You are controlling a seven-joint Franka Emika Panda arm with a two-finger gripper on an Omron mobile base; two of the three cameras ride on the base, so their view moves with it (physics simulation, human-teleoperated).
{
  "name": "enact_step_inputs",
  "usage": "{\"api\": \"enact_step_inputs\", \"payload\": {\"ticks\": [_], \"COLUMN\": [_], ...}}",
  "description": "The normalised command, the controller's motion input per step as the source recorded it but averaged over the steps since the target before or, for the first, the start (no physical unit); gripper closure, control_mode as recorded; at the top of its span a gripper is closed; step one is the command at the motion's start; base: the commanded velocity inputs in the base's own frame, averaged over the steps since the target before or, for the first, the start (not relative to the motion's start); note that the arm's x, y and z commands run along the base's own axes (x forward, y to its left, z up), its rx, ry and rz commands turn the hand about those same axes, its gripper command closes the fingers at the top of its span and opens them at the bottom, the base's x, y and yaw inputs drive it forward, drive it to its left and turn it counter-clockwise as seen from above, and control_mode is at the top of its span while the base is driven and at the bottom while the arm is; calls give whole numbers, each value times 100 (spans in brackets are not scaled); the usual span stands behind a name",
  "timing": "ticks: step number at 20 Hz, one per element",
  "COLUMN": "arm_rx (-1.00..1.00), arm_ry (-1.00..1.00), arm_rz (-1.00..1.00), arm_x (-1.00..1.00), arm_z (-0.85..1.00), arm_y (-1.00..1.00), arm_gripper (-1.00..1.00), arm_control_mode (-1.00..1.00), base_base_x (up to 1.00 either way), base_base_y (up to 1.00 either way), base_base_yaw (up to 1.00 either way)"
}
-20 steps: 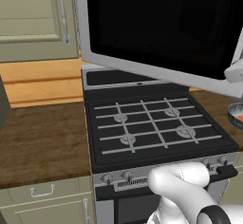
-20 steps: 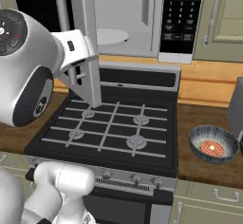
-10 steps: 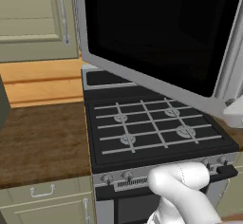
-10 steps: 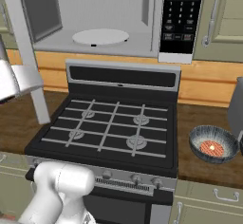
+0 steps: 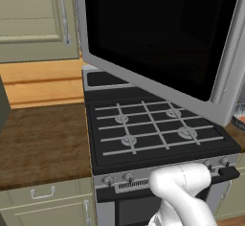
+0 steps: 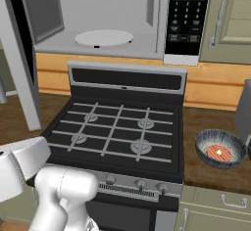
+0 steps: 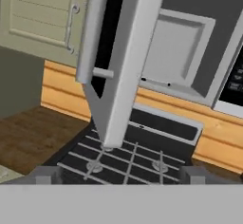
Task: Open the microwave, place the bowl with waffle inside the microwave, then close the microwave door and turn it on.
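i see a black stove [image 6: 117,132] with grey grates in the middle, with a row of knobs [image 6: 139,183] along its front edge. on both sides of it there is a dark brown wood counter [image 5: 43,143]. behind the counter runs a light orange wood backsplash [image 5: 40,81]. above, at the left, hangs a beige cabinet [image 5: 33,19] with a silver handle [image 5: 62,14], and one more beige cabinet [image 6: 230,19] is at the right. under the counter i see beige drawers [image 5: 45,198] with small handles. the light is even and soft.
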Motion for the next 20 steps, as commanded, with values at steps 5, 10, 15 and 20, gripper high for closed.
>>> {"api": "enact_step_inputs", "payload": {"ticks": [5, 10, 15, 20], "arm_rx": [22, 34, 36, 36], "arm_ry": [-15, 0, 6, 28], "arm_rz": [2, 31, 35, 39], "arm_x": [15, 86, 100, 86], "arm_z": [2, 12, 11, 0], "arm_y": [-97, -35, 0, 8], "arm_gripper": [-100, -100, -100, -100], "arm_control_mode": [-100, -100, -100, -100], "base_base_x": [0, 0, 0, 0], "base_base_y": [0, 0, 0, 0], "base_base_yaw": [0, 0, 0, 0]}}
